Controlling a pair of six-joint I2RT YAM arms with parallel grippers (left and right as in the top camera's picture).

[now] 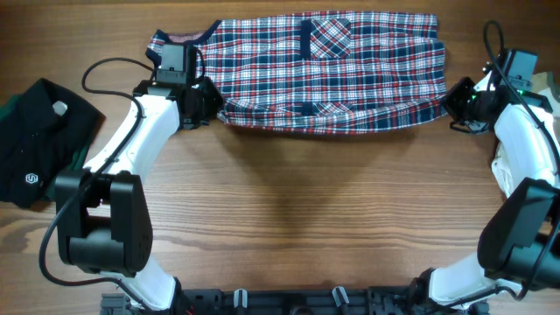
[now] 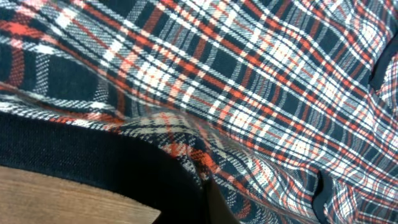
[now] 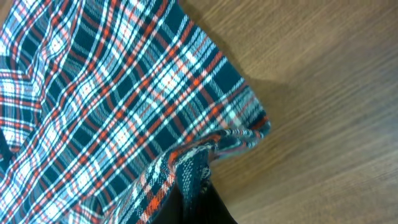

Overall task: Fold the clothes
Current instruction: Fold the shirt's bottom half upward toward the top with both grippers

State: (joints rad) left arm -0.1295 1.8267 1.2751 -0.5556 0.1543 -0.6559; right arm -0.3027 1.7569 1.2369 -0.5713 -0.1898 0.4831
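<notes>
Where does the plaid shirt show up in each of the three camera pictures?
Overhead: the plaid shirt lies spread across the top middle of the picture.
Left wrist: it fills nearly the whole picture, seen very close.
Right wrist: it covers the left side, with one corner pointing right.
Shared landmark: the wooden table, bare at the lower left in the left wrist view and on the right in the right wrist view.

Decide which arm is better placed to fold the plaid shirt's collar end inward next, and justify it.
Left, probably. The left gripper is shut on the plaid shirt at its near edge beside the navy collar; the right gripper holds the near hem corner.
</notes>
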